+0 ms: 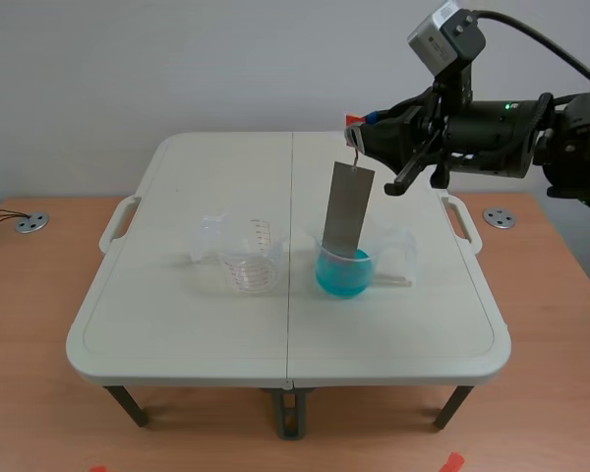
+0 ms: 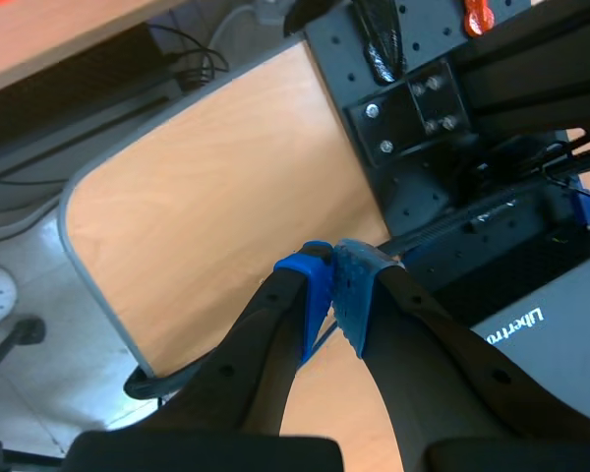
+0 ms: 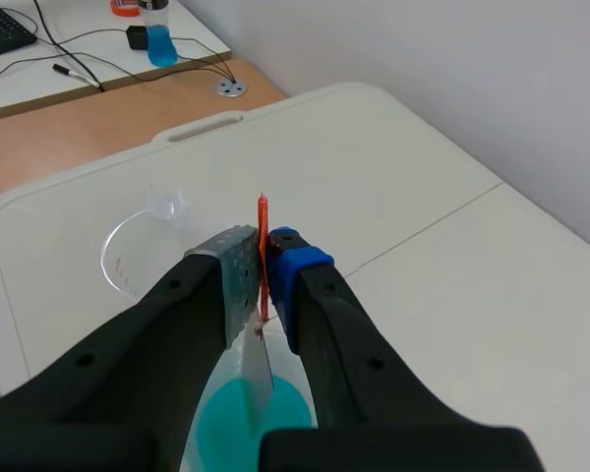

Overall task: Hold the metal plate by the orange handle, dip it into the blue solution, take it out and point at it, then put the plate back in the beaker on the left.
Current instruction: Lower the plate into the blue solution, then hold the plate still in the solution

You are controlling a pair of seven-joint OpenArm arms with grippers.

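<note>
Metal plate (image 1: 348, 209) hangs into the blue solution beaker (image 1: 343, 278), orange handle (image 3: 263, 231) grasped by right claw (image 3: 263, 264). Left claw (image 2: 332, 271) clenched, empty.

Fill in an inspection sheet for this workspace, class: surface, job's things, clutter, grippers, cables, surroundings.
Surface: white folding table, seam down its middle.
Job's things: metal plate hangs tilted from orange handle, lower end dipped in the beaker of blue solution; empty beaker stands left of it.
Clutter: keyboard, pen, orange tape roll and bottle of blue liquid on a side desk.
Grippers: right gripper shut on orange handle; left gripper shut on nothing, off the white table.
Cables: black cable runs from the raised wrist camera.
Surroundings: wooden desk with round metal grommets; pale wall behind.
</note>
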